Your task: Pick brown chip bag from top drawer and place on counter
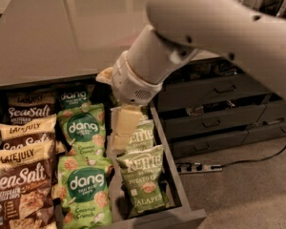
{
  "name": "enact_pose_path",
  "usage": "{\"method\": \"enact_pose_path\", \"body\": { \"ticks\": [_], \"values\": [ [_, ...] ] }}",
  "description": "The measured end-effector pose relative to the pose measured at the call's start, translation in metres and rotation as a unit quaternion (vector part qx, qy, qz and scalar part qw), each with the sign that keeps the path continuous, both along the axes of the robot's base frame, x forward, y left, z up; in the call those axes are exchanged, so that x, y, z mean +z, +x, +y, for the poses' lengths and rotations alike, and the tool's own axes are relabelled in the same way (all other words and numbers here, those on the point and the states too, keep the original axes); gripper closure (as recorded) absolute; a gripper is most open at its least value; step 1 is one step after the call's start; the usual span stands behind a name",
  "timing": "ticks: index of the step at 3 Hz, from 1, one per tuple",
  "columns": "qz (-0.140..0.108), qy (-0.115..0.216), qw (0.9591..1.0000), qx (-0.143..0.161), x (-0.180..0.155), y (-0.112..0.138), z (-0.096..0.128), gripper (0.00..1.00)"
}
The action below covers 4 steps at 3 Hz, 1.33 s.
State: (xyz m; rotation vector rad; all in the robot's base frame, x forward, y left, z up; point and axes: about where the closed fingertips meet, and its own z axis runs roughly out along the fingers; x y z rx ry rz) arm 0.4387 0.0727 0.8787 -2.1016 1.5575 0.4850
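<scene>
The top drawer (174,175) stands open below the grey counter (57,32). Several brown chip bags lie in its left column; the nearest one (21,194) is at the front left, with more behind it (28,109). My gripper (123,130) hangs from the white arm (200,27) over the drawer's right column. It is just above the rear olive Kettle bags (145,180) and beside the green dang bags (83,128). It holds nothing that I can see. It is well to the right of the brown chip bags.
Narrower grey drawers with bar handles (212,123) stand to the right of the open drawer. A power strip (200,167) and a cable (262,156) lie on the carpet. The arm covers the counter's right part.
</scene>
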Motion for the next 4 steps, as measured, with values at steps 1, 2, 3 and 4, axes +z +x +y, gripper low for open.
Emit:
{"method": "enact_pose_path", "body": {
  "ticks": [1, 2, 3, 4],
  "values": [
    [0.005, 0.041, 0.9986, 0.032, -0.018, 0.01, 0.044, 0.0],
    [0.005, 0.041, 0.9986, 0.032, -0.018, 0.01, 0.044, 0.0],
    [0.012, 0.033, 0.9978, 0.057, -0.034, 0.004, 0.073, 0.0],
    [0.018, 0.029, 0.9936, 0.107, -0.073, -0.011, 0.141, 0.0]
  ]
}}
